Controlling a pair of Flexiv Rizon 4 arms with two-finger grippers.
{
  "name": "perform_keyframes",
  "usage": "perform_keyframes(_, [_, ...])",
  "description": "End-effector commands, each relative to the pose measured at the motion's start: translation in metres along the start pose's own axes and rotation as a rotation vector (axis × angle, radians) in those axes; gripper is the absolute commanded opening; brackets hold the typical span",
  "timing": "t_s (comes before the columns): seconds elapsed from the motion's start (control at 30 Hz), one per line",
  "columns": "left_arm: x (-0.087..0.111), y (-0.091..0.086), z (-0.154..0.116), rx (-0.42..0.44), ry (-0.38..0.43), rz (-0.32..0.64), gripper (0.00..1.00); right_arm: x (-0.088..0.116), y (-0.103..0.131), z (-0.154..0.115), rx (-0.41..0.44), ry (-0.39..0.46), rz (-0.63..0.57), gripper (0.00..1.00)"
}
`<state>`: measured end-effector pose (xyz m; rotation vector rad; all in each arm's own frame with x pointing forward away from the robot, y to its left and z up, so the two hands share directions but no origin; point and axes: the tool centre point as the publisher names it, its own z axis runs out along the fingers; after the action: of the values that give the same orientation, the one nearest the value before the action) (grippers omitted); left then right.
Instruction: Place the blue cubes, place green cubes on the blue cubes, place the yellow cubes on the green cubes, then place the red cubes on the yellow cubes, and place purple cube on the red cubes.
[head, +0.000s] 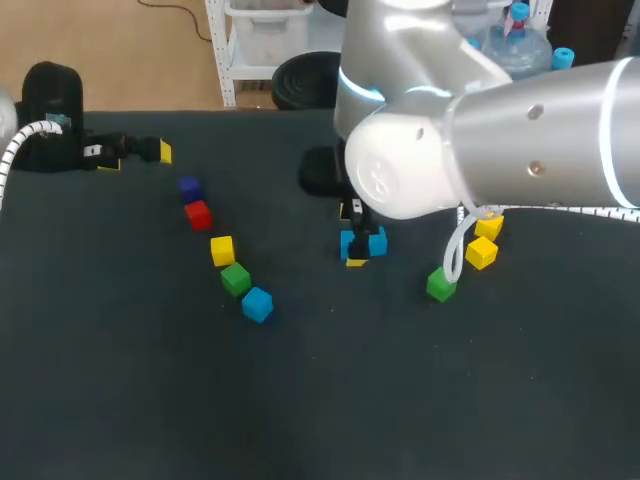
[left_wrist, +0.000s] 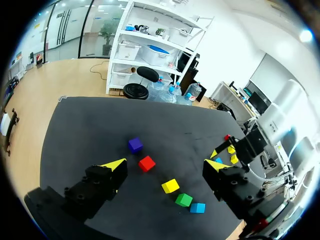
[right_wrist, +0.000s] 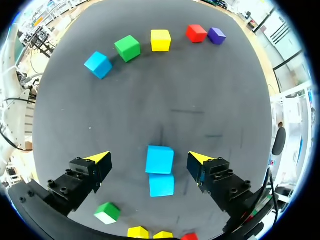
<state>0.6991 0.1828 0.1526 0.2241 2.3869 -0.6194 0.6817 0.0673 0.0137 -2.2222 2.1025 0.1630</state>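
you had only the base down — two blue cubes (right_wrist: 160, 160) touching mid-counter (head: 320, 400), between the fingers of your open right gripper (right_wrist: 148, 159); green cubes (head: 236, 279), yellow cubes (head: 222, 250), red cubes (head: 198, 214) and purple cube (head: 190, 187) lay unstacked. left gripper (left_wrist: 166, 163) hung open too.

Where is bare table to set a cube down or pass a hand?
Widest: the table nearest the robot, in front of all cubes. Also the strip between the diagonal cube row and the blue pair. Crowded: beside that pair, where the green cube, two yellow cubes and the right arm sit.
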Motion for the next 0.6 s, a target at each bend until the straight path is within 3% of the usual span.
perform_keyframes(0.03, [0.0010, 0.0025, 0.0004, 0.012, -0.006, 0.002, 1.00, -0.0017, -0.0047, 0.0023, -0.001, 0.002, 0.004, 1.00])
perform_keyframes(0.47, [0.0010, 0.0025, 0.0004, 0.012, -0.006, 0.002, 1.00, -0.0030, -0.0138, 0.0084, -0.010, 0.027, 0.014, 1.00])
perform_keyframes(0.6, [0.0010, 0.0025, 0.0004, 0.012, -0.006, 0.002, 1.00, -0.0020, -0.0141, 0.0094, -0.015, 0.031, 0.013, 0.46])
